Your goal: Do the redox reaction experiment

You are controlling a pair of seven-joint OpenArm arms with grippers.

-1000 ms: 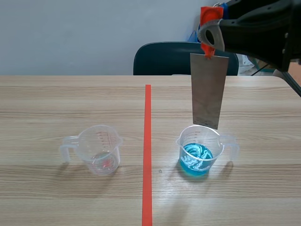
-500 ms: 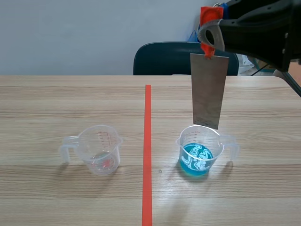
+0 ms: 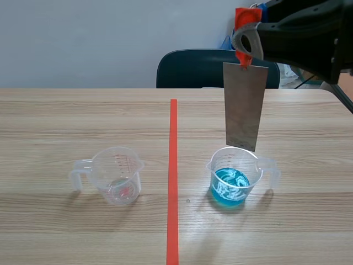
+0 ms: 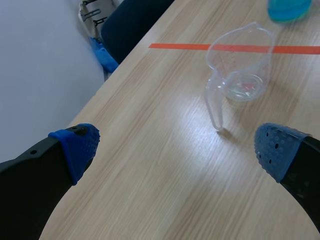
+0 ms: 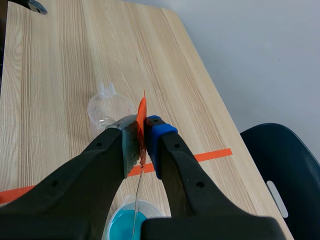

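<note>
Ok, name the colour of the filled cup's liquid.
Blue liquid with white swirls; scene view shows it best.

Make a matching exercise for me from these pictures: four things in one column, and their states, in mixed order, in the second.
Column one
1 metal plate
2 left measuring cup
3 right measuring cup
4 left gripper

Column two
A holds blue liquid
B open, grips nothing
C hangs from the right gripper
D clear, no blue inside

Pairs: 1-C, 2-D, 3-A, 4-B
</note>
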